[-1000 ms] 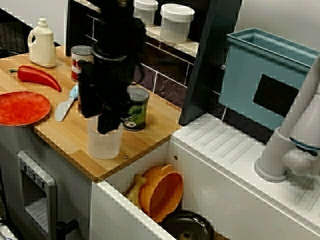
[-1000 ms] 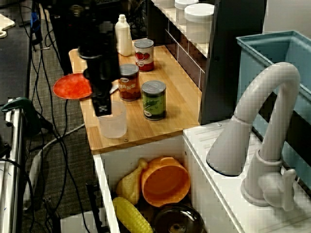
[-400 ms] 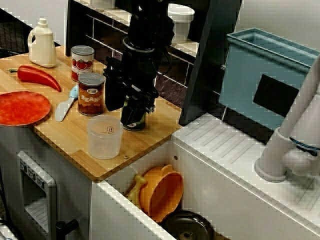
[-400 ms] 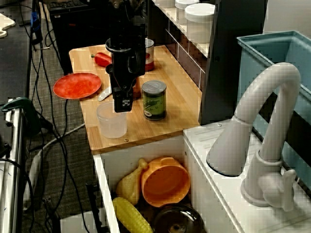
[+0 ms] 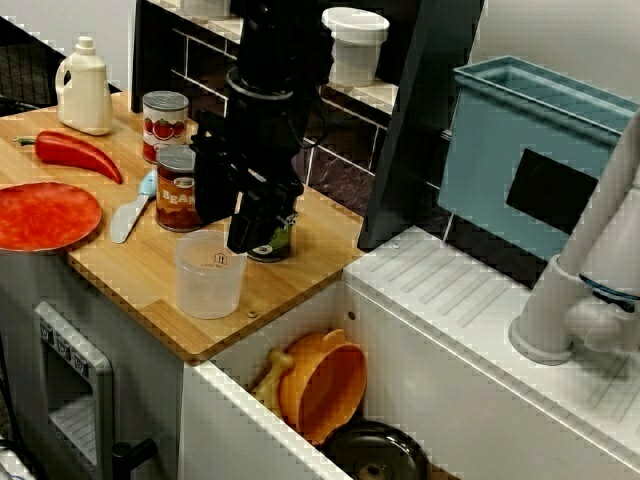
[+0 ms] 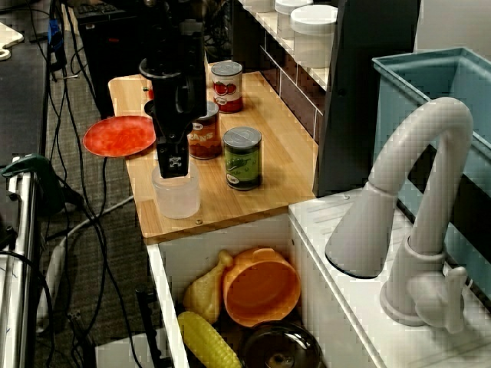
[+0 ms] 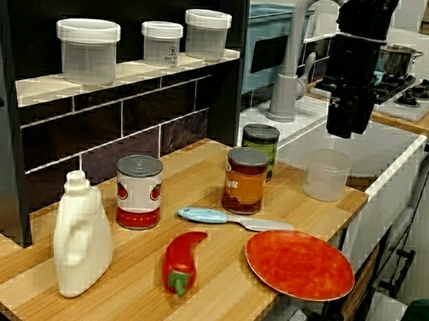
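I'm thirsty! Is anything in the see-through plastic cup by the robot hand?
Empty: the clear round plastic cup stands upright, and the view through its side shows nothing inside.

I work over a wooden worktop (image 7: 192,177). At one end stands a white bottle (image 7: 82,236), and a red pepper (image 7: 181,262) lies near it. A red plate (image 7: 300,265) rests at the front edge, slightly overhanging it. A knife (image 7: 233,220) lies between the plate and the cans. The tomato can (image 7: 139,192) stands upright nearer the wall. The bean can (image 7: 245,181) and the green can (image 7: 260,148) stand close together. A clear cup (image 7: 327,174) stands upright at the other end, near the corner.
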Available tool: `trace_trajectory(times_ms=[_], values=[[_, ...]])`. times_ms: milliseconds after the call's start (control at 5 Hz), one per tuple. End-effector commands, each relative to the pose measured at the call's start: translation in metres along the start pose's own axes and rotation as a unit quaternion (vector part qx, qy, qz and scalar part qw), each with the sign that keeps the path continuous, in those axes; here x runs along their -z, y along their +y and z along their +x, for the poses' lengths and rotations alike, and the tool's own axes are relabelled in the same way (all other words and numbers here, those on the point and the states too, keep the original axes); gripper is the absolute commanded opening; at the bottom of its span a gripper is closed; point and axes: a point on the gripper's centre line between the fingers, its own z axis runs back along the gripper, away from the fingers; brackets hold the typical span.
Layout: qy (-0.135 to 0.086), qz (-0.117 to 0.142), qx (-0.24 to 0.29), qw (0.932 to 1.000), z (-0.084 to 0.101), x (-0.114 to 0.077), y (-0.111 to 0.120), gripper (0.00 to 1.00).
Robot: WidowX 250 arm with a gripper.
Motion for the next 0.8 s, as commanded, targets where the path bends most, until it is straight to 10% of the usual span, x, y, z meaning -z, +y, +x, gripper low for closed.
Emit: trace_trajectory(times_ms=[0, 600], values=[[-0.029, 0.009, 0.003, 0.9995, -0.007, -0.001, -0.002, 1.0], [-0.025, 0.022, -0.011, 0.9994, 0.008, 0.019, 0.006, 1.0]])
